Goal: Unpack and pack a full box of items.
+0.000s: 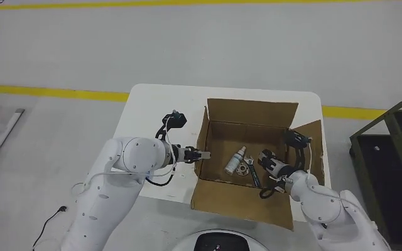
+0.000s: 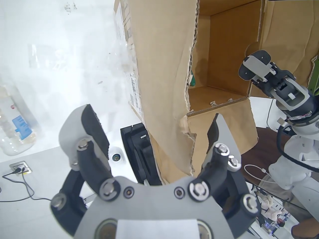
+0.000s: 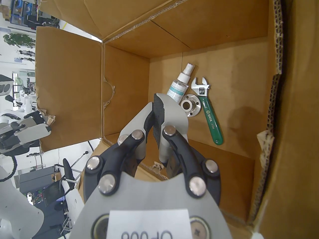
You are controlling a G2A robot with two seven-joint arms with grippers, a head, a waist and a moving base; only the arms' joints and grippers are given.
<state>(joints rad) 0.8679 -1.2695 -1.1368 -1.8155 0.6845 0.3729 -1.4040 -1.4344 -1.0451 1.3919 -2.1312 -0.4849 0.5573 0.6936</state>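
Note:
An open cardboard box [image 1: 251, 113] stands on the white table [image 1: 157, 106]. On its floor lie a white spray bottle [image 1: 236, 160] [image 3: 180, 85], a round metal flange [image 3: 190, 105] and a green-handled wrench [image 1: 253, 173] [image 3: 206, 110]. My left gripper [image 1: 202, 154] [image 2: 153, 123] is open at the box's left side, its fingers on either side of the torn flap [image 2: 162, 75] without closing on it. My right gripper [image 1: 266, 157] [image 3: 157, 110] hangs inside the box over the items, shut with nothing in it, a little short of the flange.
The box's flaps stand up all round; the left flap [image 3: 67, 83] has a torn notch. A clear plastic bottle [image 2: 15, 120] lies on the white surface left of the box. A dark green frame [image 1: 377, 150] stands beyond the table's right edge.

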